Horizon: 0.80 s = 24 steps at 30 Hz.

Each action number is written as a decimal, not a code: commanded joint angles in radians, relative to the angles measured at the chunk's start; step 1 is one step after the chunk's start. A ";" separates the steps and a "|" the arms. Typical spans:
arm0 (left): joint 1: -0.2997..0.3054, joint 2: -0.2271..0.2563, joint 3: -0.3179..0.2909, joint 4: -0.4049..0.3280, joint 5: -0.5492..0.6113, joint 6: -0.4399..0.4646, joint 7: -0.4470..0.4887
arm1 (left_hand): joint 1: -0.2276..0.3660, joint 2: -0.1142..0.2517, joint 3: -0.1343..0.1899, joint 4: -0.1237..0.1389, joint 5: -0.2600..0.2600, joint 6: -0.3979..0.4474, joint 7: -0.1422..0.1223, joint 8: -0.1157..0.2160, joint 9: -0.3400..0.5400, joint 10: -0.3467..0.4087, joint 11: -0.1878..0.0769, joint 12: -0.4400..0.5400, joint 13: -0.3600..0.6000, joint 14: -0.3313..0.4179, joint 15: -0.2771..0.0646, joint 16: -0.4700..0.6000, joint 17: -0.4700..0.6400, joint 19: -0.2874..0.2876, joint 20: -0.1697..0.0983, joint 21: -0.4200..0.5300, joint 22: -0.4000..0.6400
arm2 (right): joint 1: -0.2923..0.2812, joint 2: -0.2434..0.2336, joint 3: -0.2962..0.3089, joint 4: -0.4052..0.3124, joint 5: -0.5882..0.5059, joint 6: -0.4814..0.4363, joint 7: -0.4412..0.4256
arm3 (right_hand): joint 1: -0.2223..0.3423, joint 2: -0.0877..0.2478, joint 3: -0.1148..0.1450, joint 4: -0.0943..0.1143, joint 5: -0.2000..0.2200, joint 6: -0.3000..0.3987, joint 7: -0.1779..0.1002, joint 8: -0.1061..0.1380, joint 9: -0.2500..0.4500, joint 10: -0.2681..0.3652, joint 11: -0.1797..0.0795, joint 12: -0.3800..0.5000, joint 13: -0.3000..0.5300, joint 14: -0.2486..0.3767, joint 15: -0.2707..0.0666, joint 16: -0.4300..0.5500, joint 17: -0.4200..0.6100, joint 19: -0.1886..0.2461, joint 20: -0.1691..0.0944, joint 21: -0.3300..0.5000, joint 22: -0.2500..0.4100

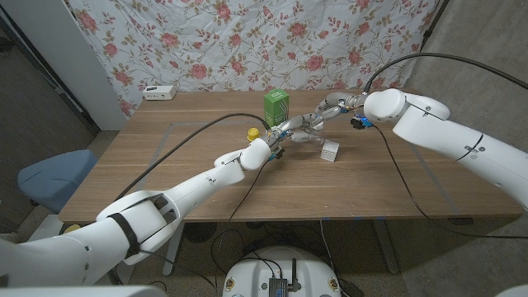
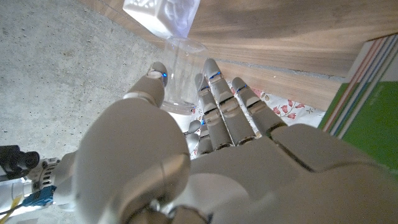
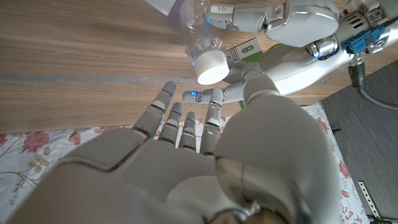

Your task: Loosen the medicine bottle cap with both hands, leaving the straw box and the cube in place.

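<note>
A clear medicine bottle [image 1: 303, 134] with a white cap [image 3: 210, 67] is held off the table at mid-table. My left hand [image 1: 279, 140] grips its body between thumb and fingers [image 2: 217, 93], and the bottle [image 2: 177, 68] shows through them. My right hand [image 1: 327, 111] is at the cap end, and in the right wrist view this hand [image 3: 186, 155] has its fingers spread just short of the cap, holding nothing. The green straw box [image 1: 275, 107] stands upright just behind the hands. The white cube [image 1: 331, 150] sits on the table in front of them.
A small yellow object [image 1: 253, 132] lies left of the straw box. A white device [image 1: 159, 91] sits at the table's [image 1: 165, 190] far left corner. Black cables [image 1: 198, 132] trail over the wood. A blue chair [image 1: 49, 177] stands off to the left.
</note>
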 commanded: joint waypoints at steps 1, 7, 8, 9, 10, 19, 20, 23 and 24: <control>-0.004 0.000 0.000 0.004 0.004 -0.005 -0.001 | 0.010 -0.002 -0.002 -0.001 0.006 -0.001 0.001 0.008 0.001 0.075 -0.069 0.005 -0.001 0.006 -0.072 0.007 0.006 -0.003 -0.055 0.000 0.002 | 0.024 0.006 -0.034 -0.029 -0.054 -0.069 -0.011 | -0.023 -0.010 -0.015 0.004 -0.008 -0.004 0.002 -0.002 0.003 0.003 0.007 0.006 0.005 0.002 0.011 0.004 0.005 0.003 0.015 0.005 0.004; -0.008 -0.002 0.001 0.012 0.008 -0.008 0.004 | 0.009 -0.002 -0.003 0.001 0.006 0.001 0.000 0.011 0.001 0.076 -0.071 0.006 -0.001 0.006 -0.069 0.006 0.005 -0.006 -0.056 -0.001 0.002 | 0.064 0.009 -0.089 -0.047 -0.119 -0.133 0.013 | -0.054 -0.021 -0.029 0.013 -0.014 -0.001 0.009 0.000 0.006 0.005 0.012 0.007 0.005 0.003 0.017 0.005 0.005 0.004 0.019 0.005 0.004; -0.008 -0.002 0.001 0.013 0.008 -0.009 0.005 | 0.010 -0.002 -0.003 0.000 0.006 0.002 -0.001 0.012 0.001 0.077 -0.071 0.006 -0.001 0.005 -0.071 0.006 0.005 -0.006 -0.057 -0.001 0.002 | 0.070 0.010 -0.096 -0.049 -0.126 -0.142 0.017 | -0.058 -0.022 -0.031 0.014 -0.014 0.000 0.012 0.000 0.006 0.004 0.012 0.007 0.005 0.002 0.017 0.004 0.005 0.005 0.019 0.005 0.004; -0.009 -0.002 0.001 0.013 0.009 -0.009 0.006 | 0.011 -0.003 -0.003 0.000 0.006 0.002 -0.001 0.012 0.001 0.078 -0.072 0.006 -0.001 0.005 -0.071 0.006 0.005 -0.006 -0.057 -0.001 0.002 | 0.077 0.010 -0.105 -0.051 -0.135 -0.150 0.025 | -0.062 -0.023 -0.033 0.015 -0.015 0.001 0.012 0.000 0.006 0.005 0.014 0.007 0.005 0.003 0.018 0.004 0.005 0.005 0.019 0.006 0.004; -0.009 -0.002 0.002 0.012 0.013 -0.007 0.008 | 0.010 -0.003 -0.003 0.000 0.006 0.002 -0.001 0.012 0.001 0.077 -0.071 0.006 -0.001 0.005 -0.070 0.006 0.005 -0.007 -0.057 -0.001 0.002 | 0.084 0.010 -0.113 -0.053 -0.143 -0.161 0.033 | -0.065 -0.024 -0.034 0.016 -0.015 0.000 0.013 0.000 0.007 0.005 0.015 0.007 0.005 0.002 0.018 0.004 0.005 0.005 0.020 0.006 0.004; -0.011 0.003 0.009 -0.004 0.039 0.009 0.022 | 0.009 -0.001 -0.003 0.002 0.006 0.003 -0.001 0.014 0.001 0.078 -0.071 0.007 0.000 0.006 -0.070 0.007 0.005 -0.007 -0.057 0.000 0.002 | 0.126 0.006 -0.169 -0.069 -0.213 -0.209 0.079 | -0.096 -0.031 -0.047 0.025 -0.018 0.001 0.019 0.001 0.009 0.002 0.024 0.006 0.005 -0.001 0.025 0.003 0.005 0.005 0.024 0.005 0.004; -0.011 0.003 0.010 -0.005 0.039 0.009 0.021 | 0.010 -0.001 -0.003 0.002 0.006 0.004 -0.002 0.014 0.001 0.079 -0.071 0.007 0.000 0.006 -0.070 0.007 0.005 -0.007 -0.057 0.000 0.002 | 0.129 0.007 -0.173 -0.070 -0.220 -0.213 0.082 | -0.098 -0.032 -0.048 0.026 -0.018 0.001 0.020 0.001 0.009 0.002 0.024 0.006 0.005 -0.001 0.027 0.003 0.005 0.004 0.025 0.005 0.004; -0.012 0.004 0.012 -0.010 0.045 0.014 0.023 | 0.008 0.000 -0.003 0.004 0.006 0.005 -0.001 0.015 0.001 0.078 -0.070 0.007 0.000 0.007 -0.068 0.006 0.005 -0.007 -0.057 0.000 0.002 | 0.140 0.007 -0.191 -0.075 -0.246 -0.227 0.095 | -0.103 -0.033 -0.050 0.027 -0.018 0.000 0.022 0.000 0.009 0.002 0.025 0.006 0.005 -0.003 0.028 0.003 0.005 0.003 0.027 0.004 0.004; -0.012 0.005 0.013 -0.013 0.047 0.017 0.023 | 0.009 0.000 -0.003 0.003 0.007 0.004 0.000 0.015 0.001 0.077 -0.070 0.007 0.000 0.007 -0.069 0.007 0.005 -0.008 -0.056 0.000 0.002 | 0.142 0.008 -0.195 -0.076 -0.252 -0.232 0.100 | -0.106 -0.034 -0.051 0.027 -0.018 0.000 0.022 0.000 0.009 0.001 0.027 0.006 0.005 -0.005 0.028 0.002 0.005 0.003 0.027 0.004 0.004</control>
